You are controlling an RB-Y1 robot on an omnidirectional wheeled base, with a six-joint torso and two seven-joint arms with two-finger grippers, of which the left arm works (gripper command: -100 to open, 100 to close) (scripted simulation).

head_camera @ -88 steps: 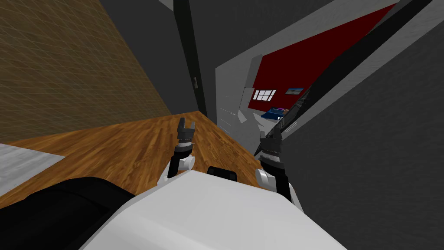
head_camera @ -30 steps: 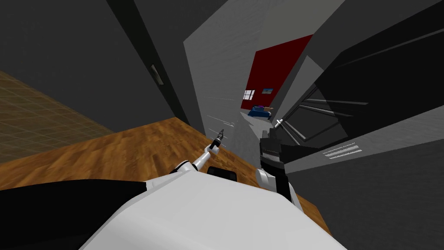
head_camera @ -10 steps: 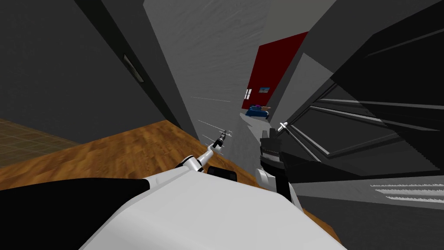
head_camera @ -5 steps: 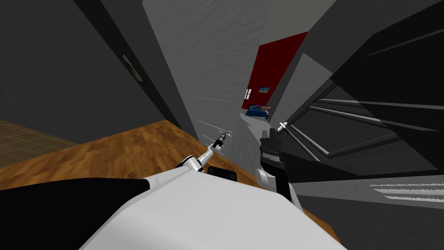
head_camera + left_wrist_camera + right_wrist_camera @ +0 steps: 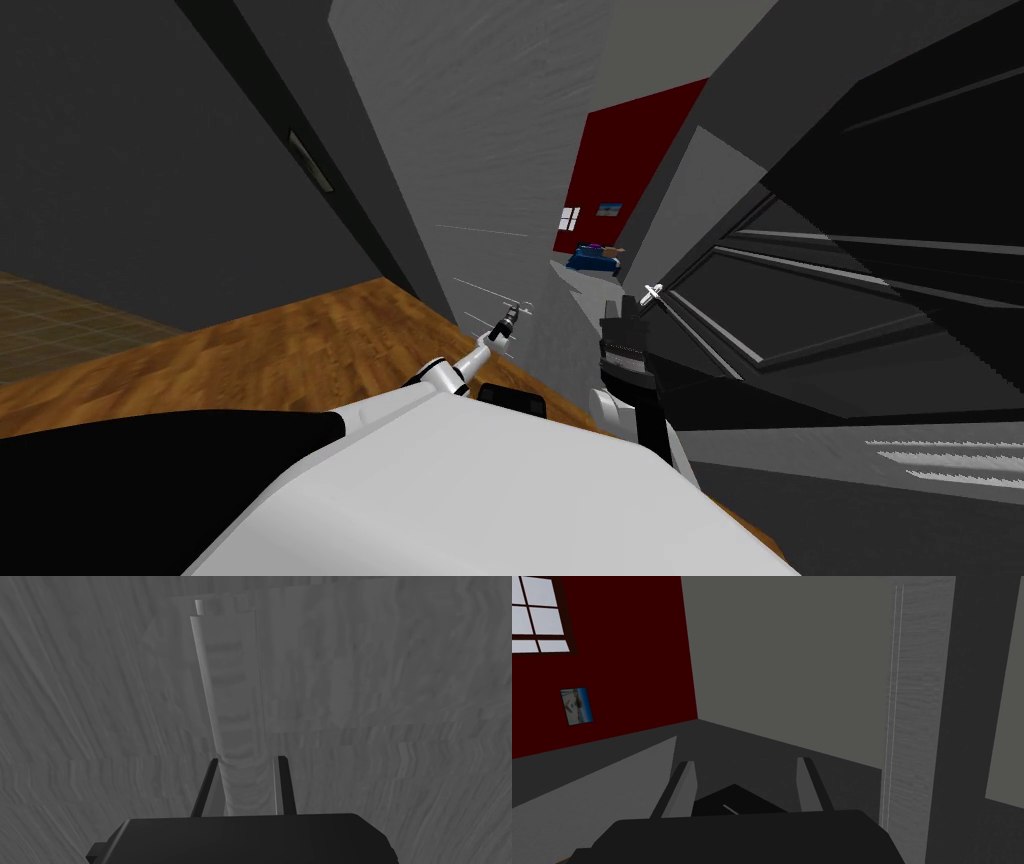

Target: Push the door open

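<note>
My left gripper [image 5: 246,762] is clenched on the pale handle [image 5: 227,676] of the grey door [image 5: 480,130]. The door stands in the upper middle of the head view, with a red wall [image 5: 620,160] past its right edge. My right gripper [image 5: 744,762] is just right of centre there, released, fingers apart, grasping nothing.

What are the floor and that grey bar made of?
Floor: looks like wood, with brown grained planks and a faint gloss.
Bar: ridged, light grey. It may be metal or plastic; the look leaves it open.
</note>
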